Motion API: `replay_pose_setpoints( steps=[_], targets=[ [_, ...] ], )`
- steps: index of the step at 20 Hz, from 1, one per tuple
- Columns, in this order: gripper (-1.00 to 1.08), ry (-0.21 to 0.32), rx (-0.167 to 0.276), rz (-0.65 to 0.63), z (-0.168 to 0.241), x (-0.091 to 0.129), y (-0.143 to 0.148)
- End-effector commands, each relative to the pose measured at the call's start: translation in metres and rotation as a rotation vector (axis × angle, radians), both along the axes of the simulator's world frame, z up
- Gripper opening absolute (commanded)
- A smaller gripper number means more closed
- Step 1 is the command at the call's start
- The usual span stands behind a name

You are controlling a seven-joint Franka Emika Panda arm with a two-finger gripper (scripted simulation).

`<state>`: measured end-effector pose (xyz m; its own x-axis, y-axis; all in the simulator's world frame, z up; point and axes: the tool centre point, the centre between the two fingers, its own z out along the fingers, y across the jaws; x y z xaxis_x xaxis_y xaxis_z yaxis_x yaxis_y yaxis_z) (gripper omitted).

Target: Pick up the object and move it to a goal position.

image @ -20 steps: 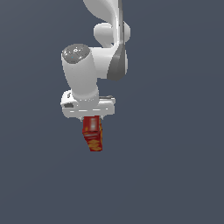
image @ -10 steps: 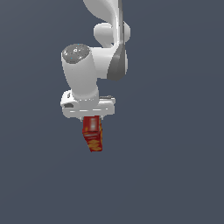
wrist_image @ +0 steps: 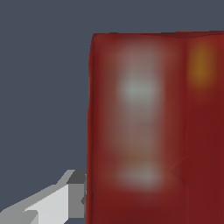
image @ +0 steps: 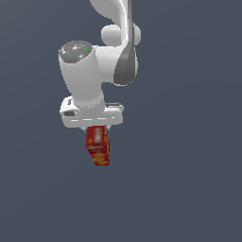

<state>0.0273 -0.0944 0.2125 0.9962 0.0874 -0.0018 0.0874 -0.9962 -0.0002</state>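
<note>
Jaws clenched on red box (image: 97, 146), gripping its upper end; box hangs below white gripper (image: 97, 128), slightly tilted, clear of any surface. One finger (wrist_image: 65, 199) presses box side. Pickup judged done; carry to goal remains, goal marker not visible.

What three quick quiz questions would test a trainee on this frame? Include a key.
1. True or false: the red box hangs below the gripper, clear of any surface.
2. Which is wider in the exterior view: A) box, B) gripper?
3. Fill in: in the wrist view, one gripper finger sits beside the box's ___ face.

Key: 1 true; 2 B; 3 red.
</note>
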Motion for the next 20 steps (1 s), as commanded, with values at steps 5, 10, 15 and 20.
replay_pose_setpoints(
  steps=[5, 10, 15, 20],
  targets=[
    [-1.0, -0.002, 0.0, 0.0, 0.027, 0.022, -0.007],
    [-1.0, -0.002, 0.0, 0.001, 0.05, 0.041, -0.012],
    [-1.0, -0.002, 0.0, 0.001, 0.071, 0.058, -0.017],
    [-1.0, -0.002, 0.0, 0.001, 0.088, 0.073, -0.021]
  ],
)
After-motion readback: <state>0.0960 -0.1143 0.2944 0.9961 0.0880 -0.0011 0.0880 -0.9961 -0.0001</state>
